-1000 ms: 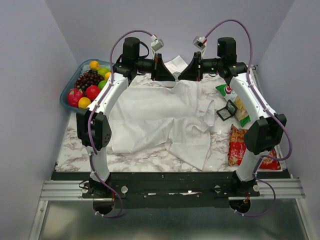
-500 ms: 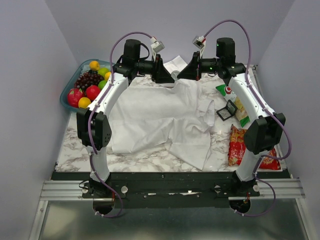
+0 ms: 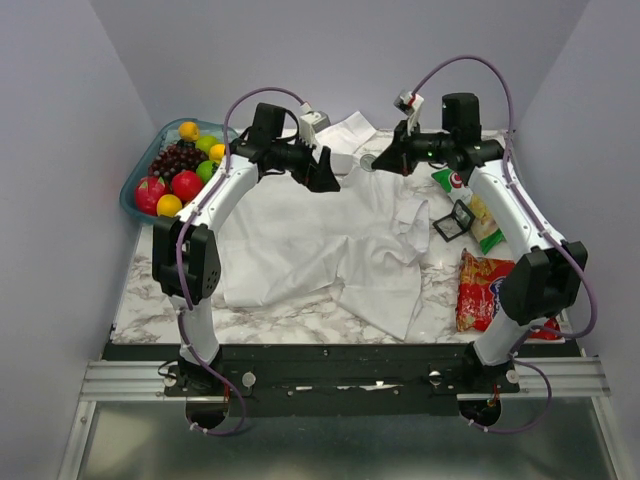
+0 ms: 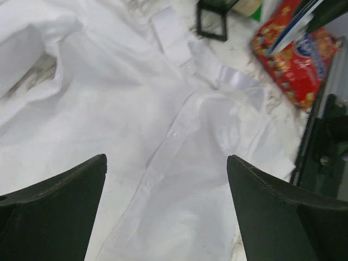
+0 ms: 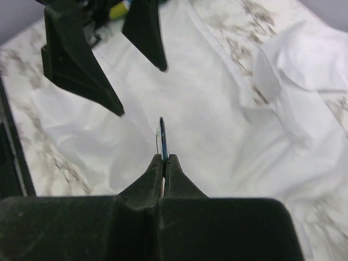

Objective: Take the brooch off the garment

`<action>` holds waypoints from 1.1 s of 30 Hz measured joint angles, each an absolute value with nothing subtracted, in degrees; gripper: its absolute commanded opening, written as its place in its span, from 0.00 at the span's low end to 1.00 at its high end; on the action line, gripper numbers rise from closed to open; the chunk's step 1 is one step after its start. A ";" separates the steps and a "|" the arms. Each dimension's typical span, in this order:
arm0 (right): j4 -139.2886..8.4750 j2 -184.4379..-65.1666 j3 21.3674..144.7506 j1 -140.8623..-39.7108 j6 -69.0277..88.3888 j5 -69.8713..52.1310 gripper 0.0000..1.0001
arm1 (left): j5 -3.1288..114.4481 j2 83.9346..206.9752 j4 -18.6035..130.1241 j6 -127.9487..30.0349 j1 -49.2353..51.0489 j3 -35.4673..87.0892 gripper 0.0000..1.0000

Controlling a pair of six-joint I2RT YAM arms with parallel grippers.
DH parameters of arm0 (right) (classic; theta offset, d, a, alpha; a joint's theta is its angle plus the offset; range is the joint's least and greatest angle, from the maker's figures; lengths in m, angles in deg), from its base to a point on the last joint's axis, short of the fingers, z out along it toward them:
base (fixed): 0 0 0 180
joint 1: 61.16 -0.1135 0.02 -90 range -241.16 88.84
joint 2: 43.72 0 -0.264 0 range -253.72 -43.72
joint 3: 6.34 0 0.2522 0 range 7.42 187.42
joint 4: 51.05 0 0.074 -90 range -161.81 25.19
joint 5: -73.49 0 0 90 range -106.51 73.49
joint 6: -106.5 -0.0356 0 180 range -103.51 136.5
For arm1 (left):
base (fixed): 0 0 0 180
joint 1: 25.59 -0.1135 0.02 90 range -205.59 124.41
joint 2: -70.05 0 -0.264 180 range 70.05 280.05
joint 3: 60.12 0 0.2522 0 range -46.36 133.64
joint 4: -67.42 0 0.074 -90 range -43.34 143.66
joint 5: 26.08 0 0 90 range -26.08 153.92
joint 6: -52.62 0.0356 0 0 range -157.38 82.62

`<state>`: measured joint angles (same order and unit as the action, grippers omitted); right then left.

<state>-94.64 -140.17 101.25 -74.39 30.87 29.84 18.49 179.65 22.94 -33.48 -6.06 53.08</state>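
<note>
At the far edge of the marble table (image 3: 150, 300), the right gripper (image 5: 164, 161) is pressed together on the brooch (image 5: 162, 136), a thin silver disc seen edge-on and standing upright out of the fingertips. The garment (image 3: 300, 230) lies spread and wrinkled over the middle of the table, directly below the brooch in the right wrist view; the brooch is held clear of the cloth. The left gripper (image 4: 167, 159) hovers just beside the right one, its jaws spread wide and holding nothing, with plain folds of white cloth visible between its fingers (image 4: 60, 212). In the right wrist view the same two dark fingers (image 5: 81, 70) hang over the cloth, apart from the brooch. A tray of fruit (image 3: 135, 205) sits at the table's far left corner; a small black square frame (image 3: 455, 222) and a red snack packet (image 3: 475, 290) lie beside the shirt on the right.
</note>
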 measured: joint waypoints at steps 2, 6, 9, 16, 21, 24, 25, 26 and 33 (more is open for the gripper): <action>-97.78 -138.05 98.73 -73.89 36.31 24.22 0.00 | 23.54 179.32 21.06 -31.16 -6.06 49.54 0.99; -101.70 -135.92 91.74 -72.14 45.29 12.94 0.00 | 30.27 179.37 18.11 -28.47 -6.06 44.73 0.99; -103.42 -135.97 86.12 -70.37 50.28 5.09 0.00 | 34.29 179.43 17.32 -27.55 -6.09 42.65 0.99; -102.35 -136.38 76.15 -68.27 60.33 -11.43 0.00 | 39.52 181.20 16.62 -27.25 -6.06 42.74 0.99; -98.09 -139.55 74.41 -68.27 65.12 -20.15 0.00 | 40.65 183.87 15.24 -27.49 -5.98 43.20 0.99; -95.60 -141.91 74.43 -68.27 67.06 -23.84 0.01 | 40.81 183.91 14.76 -27.53 -5.89 43.20 0.99; -95.05 -142.68 74.43 -68.27 67.63 -24.83 0.01 | 40.83 183.91 14.76 -27.53 -5.84 43.20 0.99; -94.57 -143.31 74.43 -68.27 68.11 -25.61 0.00 | 40.85 183.91 14.67 -27.53 -5.80 43.20 0.99; -91.88 -147.33 75.15 -68.27 71.08 -30.14 0.01 | 40.98 183.91 14.52 -27.51 -5.45 43.18 0.99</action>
<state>-91.88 -147.33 75.15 -68.27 71.08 -30.14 40.98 183.91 14.52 -27.51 -5.45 43.18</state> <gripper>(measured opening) 0.019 0.985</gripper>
